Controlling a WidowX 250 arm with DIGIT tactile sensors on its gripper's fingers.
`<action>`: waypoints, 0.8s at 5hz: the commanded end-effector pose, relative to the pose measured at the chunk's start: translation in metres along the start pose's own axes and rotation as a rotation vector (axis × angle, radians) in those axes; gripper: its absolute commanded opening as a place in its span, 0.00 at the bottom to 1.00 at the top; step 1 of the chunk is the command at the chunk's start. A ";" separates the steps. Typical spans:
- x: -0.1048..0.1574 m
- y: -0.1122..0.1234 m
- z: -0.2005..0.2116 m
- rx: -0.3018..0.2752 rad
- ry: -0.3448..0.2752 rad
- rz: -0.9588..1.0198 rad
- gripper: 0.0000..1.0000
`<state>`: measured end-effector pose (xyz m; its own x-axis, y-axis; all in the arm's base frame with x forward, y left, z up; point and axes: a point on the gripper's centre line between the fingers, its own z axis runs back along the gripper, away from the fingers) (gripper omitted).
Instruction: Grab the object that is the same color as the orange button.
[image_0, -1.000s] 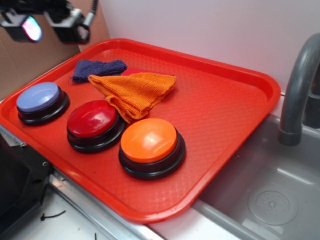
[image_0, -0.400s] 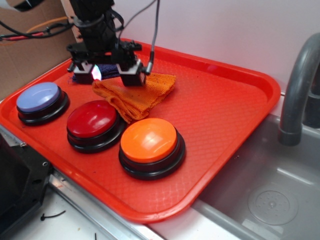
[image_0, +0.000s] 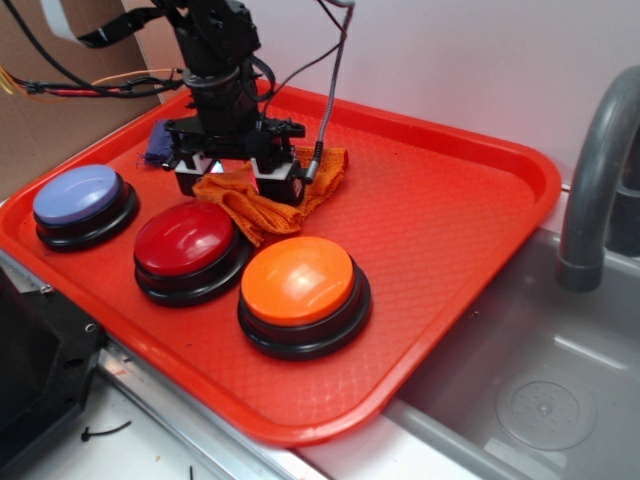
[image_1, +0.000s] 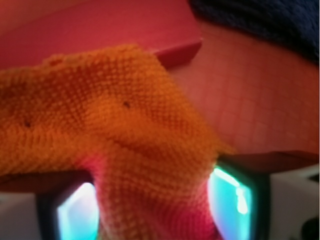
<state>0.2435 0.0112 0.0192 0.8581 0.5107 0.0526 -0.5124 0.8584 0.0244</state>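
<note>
On the far left of the red tray (image_0: 470, 240) sits the lavender button (image_0: 84, 204), then the red button (image_0: 190, 248), then the orange button (image_0: 303, 293) nearest the tray's front. Behind the red button lies the orange cloth (image_0: 262, 208), and a dark blue cloth (image_0: 156, 143) peeks out behind it to the left.

The gripper (image_0: 238, 182) is down on the orange cloth from straight above. Its two fingers (image_0: 277, 180) straddle the cloth's back part, one on the left edge, one nearer the right, so the closing line runs roughly left to right across the fabric. The cloth's long axis seems to run from its back right corner forward toward the orange button, so the fingers would pinch across it rather than along it.

The wrist view confirms this: a ridge of orange knit (image_1: 125, 150) rises right between the two lit pads (image_1: 232, 200), with tray floor and the blue cloth (image_1: 260, 20) beyond. The fingers are still spread, each pad just beside the fabric or touching it; they have not clenched on it yet.

My reading is that the cloth is already centred, so the coming move needs only a squeeze, then a lift.
</note>
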 end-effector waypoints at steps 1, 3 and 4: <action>0.010 -0.011 0.049 -0.109 -0.010 -0.107 0.00; 0.010 -0.019 0.141 -0.200 0.043 -0.454 0.00; 0.000 -0.023 0.185 -0.244 -0.023 -0.488 0.00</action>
<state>0.2502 -0.0197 0.1850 0.9973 0.0603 0.0417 -0.0521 0.9830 -0.1763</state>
